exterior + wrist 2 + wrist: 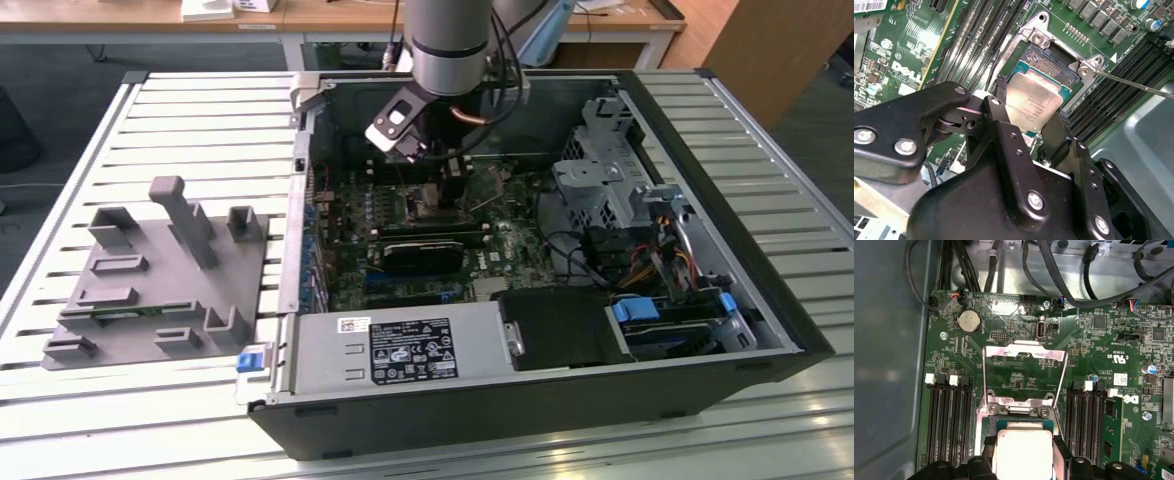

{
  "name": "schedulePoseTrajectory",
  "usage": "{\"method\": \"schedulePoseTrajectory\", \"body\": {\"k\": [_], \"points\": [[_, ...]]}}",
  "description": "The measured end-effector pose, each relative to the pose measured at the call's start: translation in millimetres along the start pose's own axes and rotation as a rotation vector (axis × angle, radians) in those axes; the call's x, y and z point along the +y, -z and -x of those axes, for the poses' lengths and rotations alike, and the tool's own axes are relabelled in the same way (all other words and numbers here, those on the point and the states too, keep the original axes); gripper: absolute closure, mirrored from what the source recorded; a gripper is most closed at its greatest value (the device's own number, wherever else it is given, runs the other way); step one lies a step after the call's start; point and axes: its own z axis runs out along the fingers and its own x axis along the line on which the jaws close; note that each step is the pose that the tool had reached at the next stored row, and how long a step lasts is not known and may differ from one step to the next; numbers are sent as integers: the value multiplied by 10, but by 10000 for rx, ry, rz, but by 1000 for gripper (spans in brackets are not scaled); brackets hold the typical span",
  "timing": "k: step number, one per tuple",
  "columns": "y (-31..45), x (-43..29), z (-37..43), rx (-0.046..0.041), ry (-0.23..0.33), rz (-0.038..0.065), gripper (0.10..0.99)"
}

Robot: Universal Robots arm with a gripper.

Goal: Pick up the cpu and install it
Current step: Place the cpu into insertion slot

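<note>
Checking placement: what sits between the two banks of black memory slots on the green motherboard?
In the first wrist view: the metal-rimmed black socket, and the shiny silver square cpu held over it by the end effector.

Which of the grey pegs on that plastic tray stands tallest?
The narrow post in the middle of the tray's far row: its head rises well above the shorter blocks on either side of it.

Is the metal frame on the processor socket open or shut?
Open: in the first wrist view the silver metal frame is swung back off the socket, with the shiny square cpu over it.
</note>
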Motion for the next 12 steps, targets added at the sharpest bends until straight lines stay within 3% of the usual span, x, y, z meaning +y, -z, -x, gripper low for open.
{"method": "schedulePoseTrajectory", "body": {"k": [6,12], "points": [[-44,-4,-13,-2,-47,0,557],[-57,-67,-21,-6,-167,0,557]]}}
